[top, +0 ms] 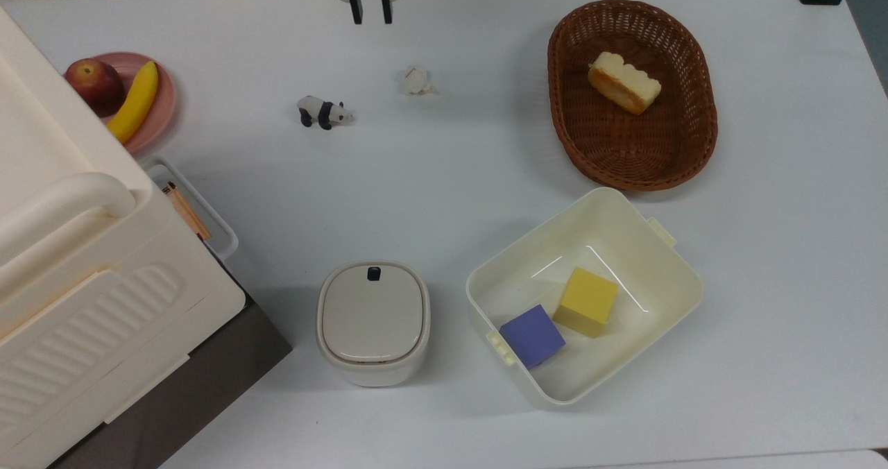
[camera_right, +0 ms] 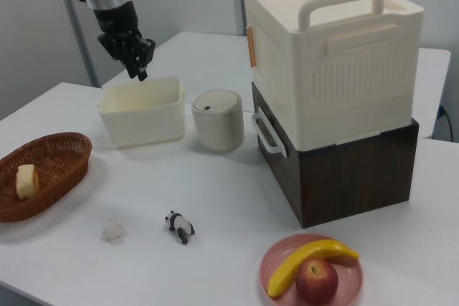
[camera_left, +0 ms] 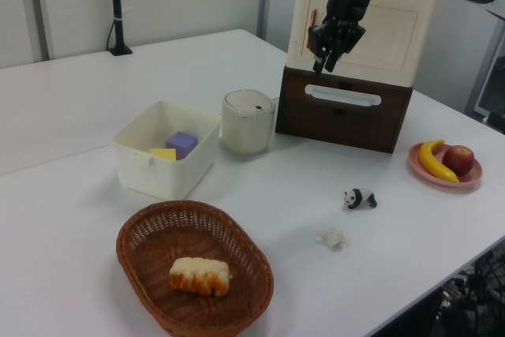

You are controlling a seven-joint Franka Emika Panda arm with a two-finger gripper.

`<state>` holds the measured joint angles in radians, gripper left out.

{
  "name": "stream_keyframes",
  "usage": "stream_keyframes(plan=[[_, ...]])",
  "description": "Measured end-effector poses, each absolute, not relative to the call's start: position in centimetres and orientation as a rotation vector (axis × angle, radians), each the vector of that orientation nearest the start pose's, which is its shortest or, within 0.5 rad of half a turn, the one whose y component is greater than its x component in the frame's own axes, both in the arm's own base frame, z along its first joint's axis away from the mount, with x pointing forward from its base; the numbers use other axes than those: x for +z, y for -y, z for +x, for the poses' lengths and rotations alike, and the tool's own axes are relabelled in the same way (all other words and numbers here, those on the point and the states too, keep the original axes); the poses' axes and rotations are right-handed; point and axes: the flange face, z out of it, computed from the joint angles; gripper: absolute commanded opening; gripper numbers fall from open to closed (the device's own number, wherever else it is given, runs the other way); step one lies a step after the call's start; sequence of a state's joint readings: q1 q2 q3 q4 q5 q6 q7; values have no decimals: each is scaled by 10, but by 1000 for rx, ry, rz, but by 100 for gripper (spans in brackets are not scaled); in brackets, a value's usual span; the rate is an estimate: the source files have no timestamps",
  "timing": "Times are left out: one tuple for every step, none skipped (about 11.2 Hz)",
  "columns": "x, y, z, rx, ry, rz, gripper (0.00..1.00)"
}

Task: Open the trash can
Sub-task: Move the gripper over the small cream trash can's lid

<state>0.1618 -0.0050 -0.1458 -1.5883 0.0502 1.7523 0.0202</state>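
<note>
Gripper (top: 371, 10): raised well above the bench (top: 444, 177), fingers drawn nearly together with a narrow gap, holding nothing; at the far edge in the top view, in front of the big cream ribbed box (camera_left: 371, 13) in the left view.

Trash can (top: 373, 322): small cream bin at the near middle of the bench in the top view, between the dark brown base (camera_left: 343, 112) under the ribbed box and the lidless cream tub (top: 584, 295). Lid flat and closed; black push button (top: 374, 273) on its far edge, untouched.

Tub contents: purple cube (top: 532, 335), yellow cube (top: 586, 301).

Progress, judged: nothing done. Remaining: approach, descend, press button, lid release.
</note>
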Motion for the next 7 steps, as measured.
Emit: stream_keyframes(plan=[[637, -13, 571, -268, -14, -3076, 0], [637, -13, 571, -269, -15, -3076, 0], [638, -13, 572, -282, -15, -3075, 0], [638, -14, 576, -317, -16, -3071, 0], [635, -16, 585, -373, -24, -3049, 0], [628, -20, 599, -458, -47, -3018, 0], [618, -22, 615, -536, -77, -2998, 0]])
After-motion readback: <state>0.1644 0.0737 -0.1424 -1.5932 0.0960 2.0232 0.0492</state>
